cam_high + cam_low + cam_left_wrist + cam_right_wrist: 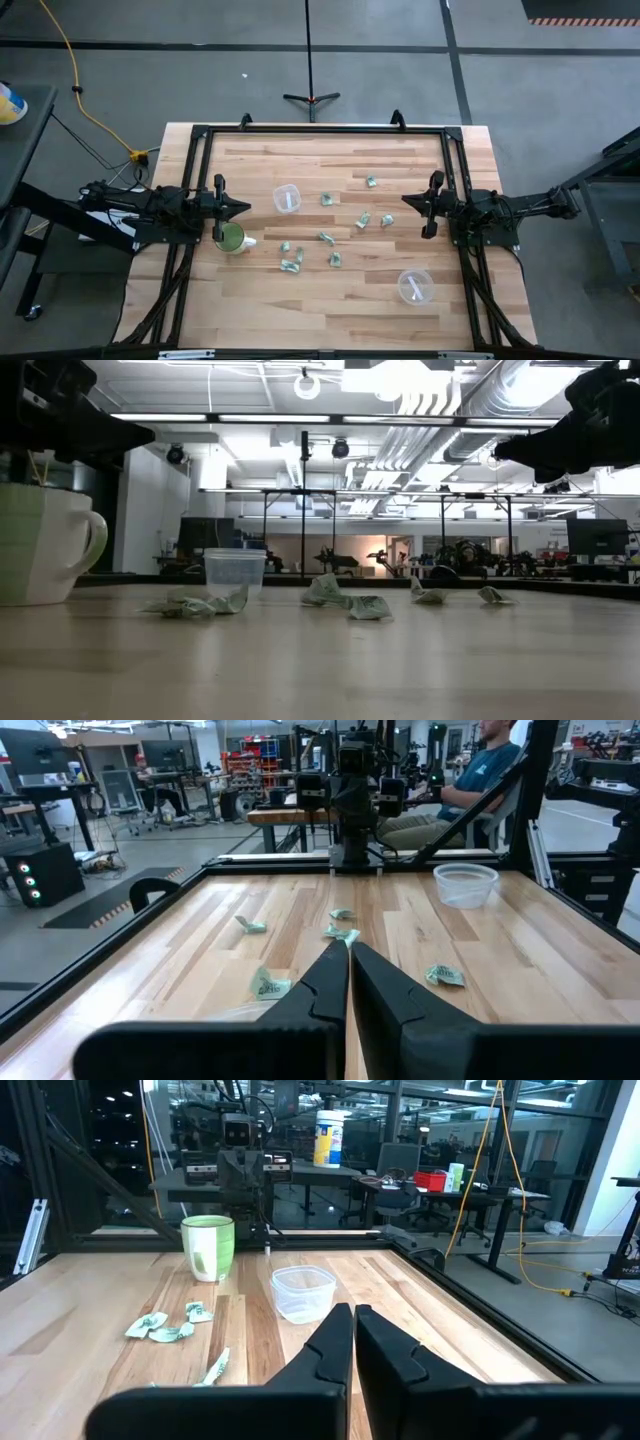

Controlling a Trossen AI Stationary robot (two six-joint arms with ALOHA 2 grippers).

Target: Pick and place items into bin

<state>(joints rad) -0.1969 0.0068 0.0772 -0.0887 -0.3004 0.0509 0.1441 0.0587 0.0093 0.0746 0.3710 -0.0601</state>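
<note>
- The wooden table (330, 285) carries the items (335, 238), scattered between my two sides and untouched.
- My left gripper (348, 952) is slightly open and my right gripper (353, 1318) is pressed together, both holding nothing.
- Risk: coming down unopened, I only push a piece away.
- Risk: the green cup (231, 238) under my left jaws could tip.

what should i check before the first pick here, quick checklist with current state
1. Left gripper free to grasp: ok, slightly open and empty, raised near the green cup.
2. Right gripper free to grasp: ok, shut and empty at the table's right side.
3. Wrapped pieces reachable: ok, scattered loose across the middle of the table, between the arms.
4. Bin ready: ok, one clear plastic container stands upright near the left arm, another clear container near the right arm.
5. Which container is the target: cannot tell.
6. Containers holding pieces already: cannot tell from the high view; the one in the right wrist view looks empty.
</note>
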